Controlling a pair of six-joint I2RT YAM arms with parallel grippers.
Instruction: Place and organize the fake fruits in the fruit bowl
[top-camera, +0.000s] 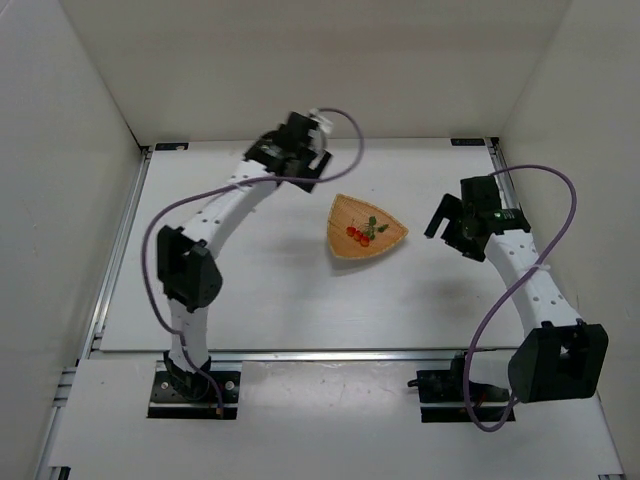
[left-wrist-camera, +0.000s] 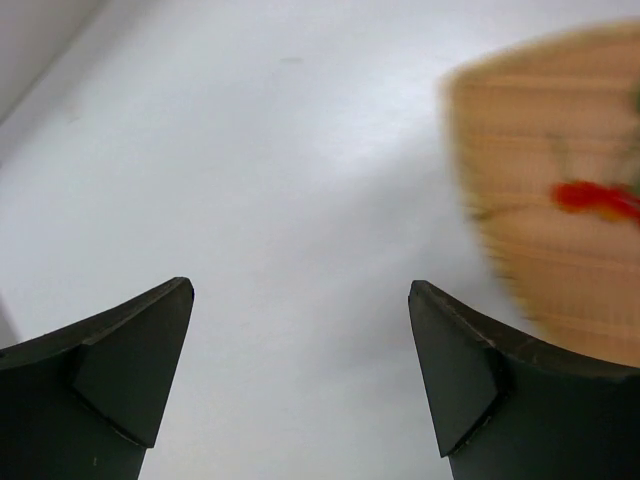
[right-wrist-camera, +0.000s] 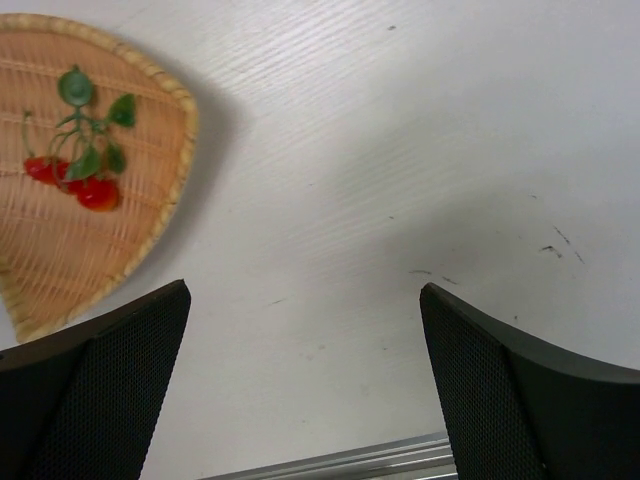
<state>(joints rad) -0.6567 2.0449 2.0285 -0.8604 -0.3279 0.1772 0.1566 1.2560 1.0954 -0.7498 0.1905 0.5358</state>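
White table (top-camera: 250, 290), white walls (top-camera: 300, 60), fruit bowl (top-camera: 345, 215)

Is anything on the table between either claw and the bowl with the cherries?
Nothing visible. Only bare table lies between the left claw and the bowl, and between the right claw and it. The cherries already lie inside the bowl.

centre: shallow orange-tan woven bowl (top-camera: 343, 214) of rounded-triangle outline stands in the way, small red cherry-like fruits (top-camera: 361, 234) inside | upper left of it: black left gripper (top-camera: 312, 176) near, narrow gap | right of it: black right gripper (top-camera: 442, 222) near, narrow gap | lower centre: white table top (top-camera: 270, 300), room to pass
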